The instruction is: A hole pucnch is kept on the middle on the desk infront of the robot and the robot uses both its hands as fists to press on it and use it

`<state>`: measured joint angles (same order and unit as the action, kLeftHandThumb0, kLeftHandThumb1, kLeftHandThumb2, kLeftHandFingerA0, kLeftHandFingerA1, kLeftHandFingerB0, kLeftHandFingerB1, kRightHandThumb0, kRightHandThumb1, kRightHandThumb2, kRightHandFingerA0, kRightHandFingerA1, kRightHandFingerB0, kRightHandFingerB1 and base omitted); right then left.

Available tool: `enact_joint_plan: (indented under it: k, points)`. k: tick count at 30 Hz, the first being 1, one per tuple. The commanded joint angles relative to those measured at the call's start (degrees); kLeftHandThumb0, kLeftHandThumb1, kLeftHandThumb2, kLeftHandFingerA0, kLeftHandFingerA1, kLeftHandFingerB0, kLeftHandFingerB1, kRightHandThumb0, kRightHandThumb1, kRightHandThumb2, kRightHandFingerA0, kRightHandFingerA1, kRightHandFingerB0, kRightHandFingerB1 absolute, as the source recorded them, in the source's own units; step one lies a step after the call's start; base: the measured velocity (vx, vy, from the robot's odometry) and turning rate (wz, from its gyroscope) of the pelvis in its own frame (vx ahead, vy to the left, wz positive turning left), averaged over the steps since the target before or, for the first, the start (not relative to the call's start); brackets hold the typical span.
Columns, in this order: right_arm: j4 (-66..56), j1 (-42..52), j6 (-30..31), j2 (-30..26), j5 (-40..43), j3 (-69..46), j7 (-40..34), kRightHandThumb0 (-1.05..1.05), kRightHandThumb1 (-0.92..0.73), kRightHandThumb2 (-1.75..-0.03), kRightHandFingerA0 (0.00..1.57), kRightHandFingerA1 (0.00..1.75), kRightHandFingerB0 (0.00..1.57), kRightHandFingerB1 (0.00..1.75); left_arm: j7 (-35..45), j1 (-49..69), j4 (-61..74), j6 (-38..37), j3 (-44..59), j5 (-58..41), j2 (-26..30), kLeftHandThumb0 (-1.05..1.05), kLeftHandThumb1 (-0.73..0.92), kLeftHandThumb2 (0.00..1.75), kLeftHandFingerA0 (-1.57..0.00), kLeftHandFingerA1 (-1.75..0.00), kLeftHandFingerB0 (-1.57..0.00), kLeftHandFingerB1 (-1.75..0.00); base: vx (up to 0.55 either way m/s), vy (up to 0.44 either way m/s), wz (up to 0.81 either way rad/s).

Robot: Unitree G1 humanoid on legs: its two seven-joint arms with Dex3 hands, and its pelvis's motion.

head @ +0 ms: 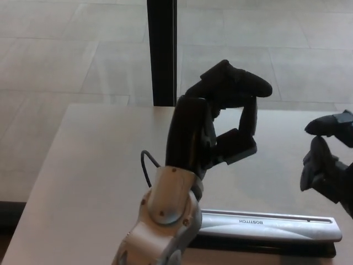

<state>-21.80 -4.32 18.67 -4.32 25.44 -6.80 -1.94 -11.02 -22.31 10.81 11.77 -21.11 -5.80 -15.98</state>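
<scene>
A pale surface (83, 182) fills most of the head view, with tiled floor (287, 49) and a dark post (161, 49) behind it. The left robot hand (212, 118) is raised above the surface, fingers curled closed to meet the thumb, nothing held. The right robot hand (326, 165) is seen at the right edge, partly cropped; its fingers are nearly closed. The silver hole punch (270, 225) lies flat near the front edge, partly hidden by the left forearm (162, 221).
</scene>
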Motion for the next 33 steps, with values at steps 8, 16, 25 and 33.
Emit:
enact_joint_plan:
  k: [8,16,25,33]
  points:
    - [2.76,6.23,-6.18,3.04,-5.55,3.56,0.58,-0.35,-0.68,-0.99,1.05,1.75,0.67,1.55,-14.15,25.67,-4.79,-8.50,-10.69,-5.54,-11.42,-0.41,0.67,0.95,-0.95,-1.75,-0.68,-1.66,0.00,0.000,0.00]
    - [1.30,11.25,-10.77,5.33,-10.45,7.34,-1.26,-0.39,-0.67,-0.97,1.07,1.75,0.66,1.58,-21.80,36.32,-10.40,-17.39,-20.53,-2.29,-9.72,-0.43,0.76,0.89,-1.05,-1.75,-0.68,-1.69,0.00,0.000,0.00]
    - [1.52,14.44,-12.86,6.79,-12.53,7.77,-2.24,-0.43,-0.64,-1.00,1.10,1.75,0.70,1.58,-24.06,40.28,-14.18,-22.74,-21.48,-1.41,-9.67,-0.45,0.79,0.81,-1.00,-1.75,-0.67,-1.64,0.00,0.000,0.01]
    - [9.44,17.35,-19.50,8.69,-15.62,7.07,-3.28,-0.44,-0.65,-0.99,1.08,1.75,0.70,1.64,-25.59,37.31,-20.58,-27.41,-18.16,0.39,-9.26,-0.42,0.72,0.92,-0.99,-1.75,-0.72,-1.64,0.00,0.000,0.00]
